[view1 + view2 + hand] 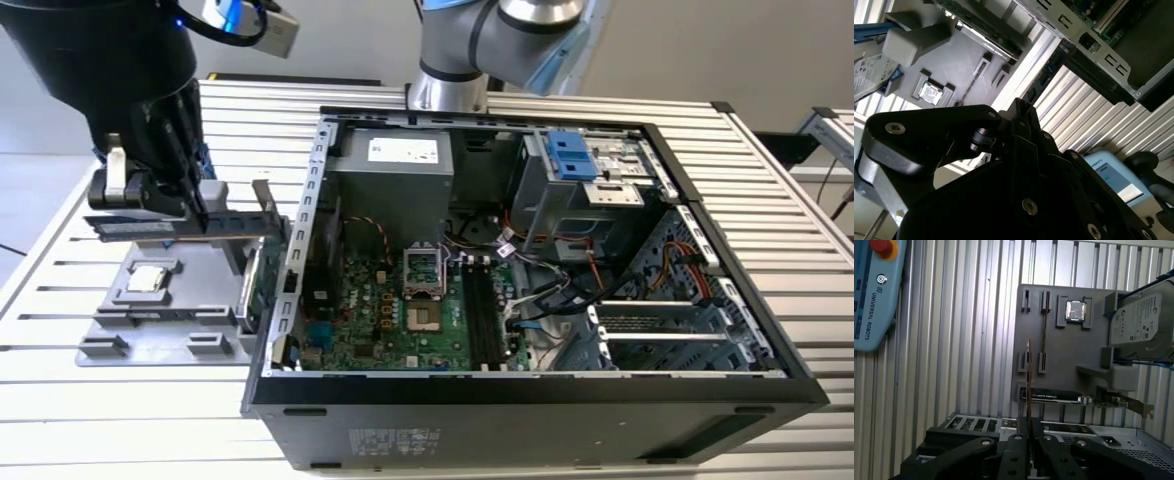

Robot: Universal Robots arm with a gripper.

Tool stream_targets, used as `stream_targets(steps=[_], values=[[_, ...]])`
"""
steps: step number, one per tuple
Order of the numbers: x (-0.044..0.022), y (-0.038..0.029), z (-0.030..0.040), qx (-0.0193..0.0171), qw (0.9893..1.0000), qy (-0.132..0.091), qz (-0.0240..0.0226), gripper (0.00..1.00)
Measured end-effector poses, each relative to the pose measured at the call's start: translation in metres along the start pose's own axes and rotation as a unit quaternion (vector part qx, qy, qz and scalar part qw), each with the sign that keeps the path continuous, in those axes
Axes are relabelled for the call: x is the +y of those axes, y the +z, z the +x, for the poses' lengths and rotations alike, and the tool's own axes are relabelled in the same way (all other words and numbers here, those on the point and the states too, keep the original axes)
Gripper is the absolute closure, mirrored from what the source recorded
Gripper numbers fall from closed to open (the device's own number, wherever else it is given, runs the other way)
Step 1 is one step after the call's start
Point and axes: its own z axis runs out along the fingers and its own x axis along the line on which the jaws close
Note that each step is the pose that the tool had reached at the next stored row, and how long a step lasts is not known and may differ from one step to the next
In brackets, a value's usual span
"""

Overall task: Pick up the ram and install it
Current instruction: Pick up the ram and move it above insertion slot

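First wrist view: my gripper is clamped on the ram, which shows edge-on as a thin line running out from between the closed fingers. The stick is held straight, with no visible tilt against the fingers. Beyond it lies the grey fixture plate on the slatted bench. The plate carries a processor, a hard drive and an expansion card. A teach pendant rests on the bench, well apart from the plate. In the exterior view the gripper hangs over that plate, to the exterior view's left of the open computer case, and the ram appears clear of the plate, though I cannot confirm the gap. The black memory slots on the motherboard stand empty, so installation is not yet done. Handling assessment: I judge the ram light and stiff but thin and fragile, liable to crack or flex if squeezed hard or knocked against the case wall. Its flat faces offer little friction, so a skewed hold could let it pivot. The sound grasp is across the two flat faces near mid-length, close to the edge opposite the contacts, leaving the contact edge and end notches free.
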Motion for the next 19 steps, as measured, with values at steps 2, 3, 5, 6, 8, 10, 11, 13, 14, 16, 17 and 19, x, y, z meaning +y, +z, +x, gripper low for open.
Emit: stream_targets(steps=[2, 3, 5, 6, 8, 10, 11, 13, 14, 16, 17, 19], values=[[-0.0027, -0.0001, 0.0002, 0.0000, 1.0000, 0.000, -0.0001, 1.00], [-0.0041, -0.0001, 0.0003, 0.0000, 1.0000, 0.000, -0.0001, 1.00], [-0.0070, -0.0002, 0.0004, 0.0000, 1.0000, 0.000, -0.0001, 1.00], [-0.0084, -0.0002, 0.0005, 0.0000, 1.0000, 0.000, -0.0001, 1.00], [-0.0127, -0.0003, 0.0008, 0.0000, 1.0000, 0.000, -0.0002, 1.00], [-0.0155, -0.0003, 0.0009, 0.0000, 1.0000, 0.000, -0.0002, 1.00], [-0.0169, -0.0004, 0.0010, 0.0000, 1.0000, 0.000, -0.0002, 1.00], [-0.0199, -0.0005, 0.0012, 0.0000, 1.0000, 0.000, -0.0003, 1.00], [-0.0214, -0.0005, 0.0013, 0.0000, 1.0000, 0.000, -0.0003, 1.00], [-0.0243, -0.0006, 0.0014, 0.0000, 1.0000, 0.000, -0.0004, 1.00], [-0.0258, -0.0006, 0.0015, 0.0000, 1.0000, 0.000, -0.0004, 1.00], [-0.0288, -0.0007, 0.0017, 0.0000, 1.0000, 0.000, -0.0005, 1.00]])
